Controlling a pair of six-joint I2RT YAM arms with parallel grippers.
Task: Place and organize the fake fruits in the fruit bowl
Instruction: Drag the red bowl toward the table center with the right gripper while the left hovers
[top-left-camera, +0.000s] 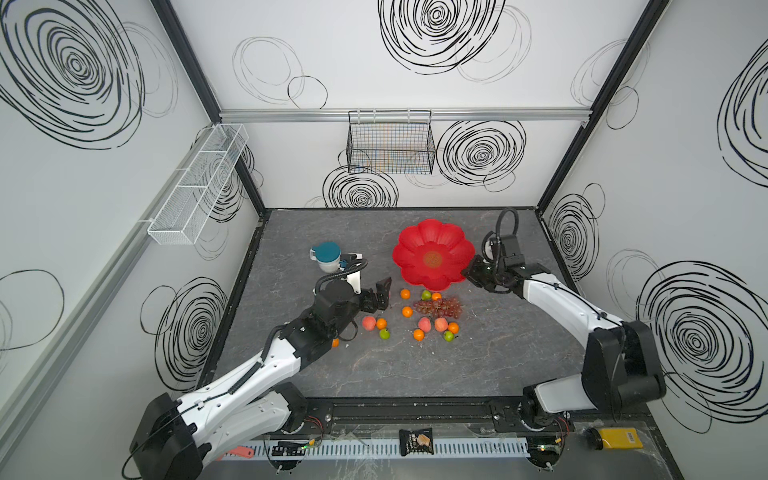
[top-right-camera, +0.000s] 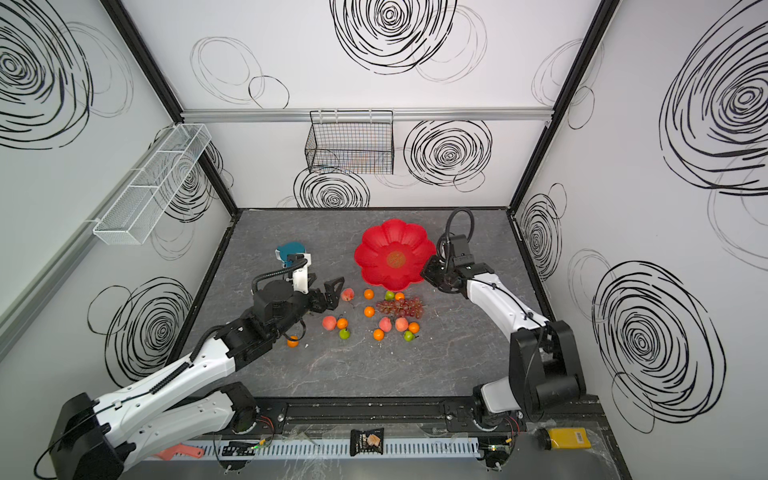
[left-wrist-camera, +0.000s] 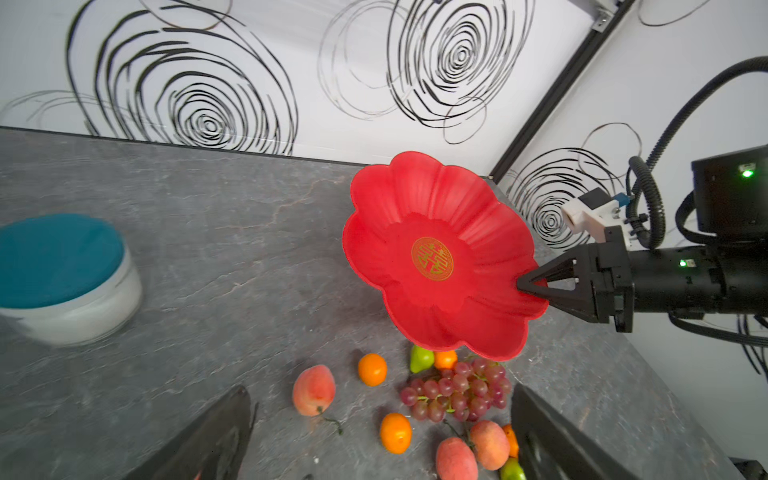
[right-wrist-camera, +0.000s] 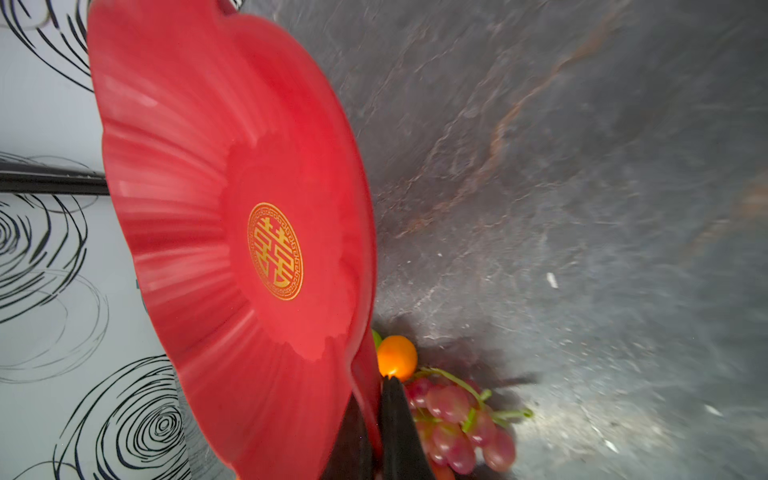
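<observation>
The red scalloped fruit bowl (top-left-camera: 415, 241) (top-right-camera: 380, 245) (left-wrist-camera: 415, 195) (right-wrist-camera: 187, 166) is tilted and holds nothing; its gold emblem shows. My right gripper (top-left-camera: 465, 272) (top-right-camera: 424, 272) (left-wrist-camera: 524, 286) (right-wrist-camera: 376, 399) is shut on its right rim. The fake fruits lie loose on the table just in front of it: a grape bunch (top-left-camera: 442, 306) (left-wrist-camera: 457, 390) (right-wrist-camera: 457, 424), oranges (top-left-camera: 407, 311), peaches (top-left-camera: 424, 323) and green pears (top-left-camera: 384, 333). At the left of the fruits, my left gripper (top-left-camera: 384, 297) (top-right-camera: 336, 296) (left-wrist-camera: 382, 440) hangs open and holds nothing, with a peach (top-right-camera: 348, 294) (left-wrist-camera: 313, 390) right beside it.
A white mug with a teal lid (top-left-camera: 326, 255) (left-wrist-camera: 62, 274) stands behind my left wrist. One orange (top-left-camera: 335, 343) lies under the left arm. Wire baskets hang on the back wall (top-left-camera: 390, 143) and left wall (top-left-camera: 199, 183). A snack packet (top-left-camera: 416, 441) and a yellow object (top-left-camera: 619, 438) lie on the front rail.
</observation>
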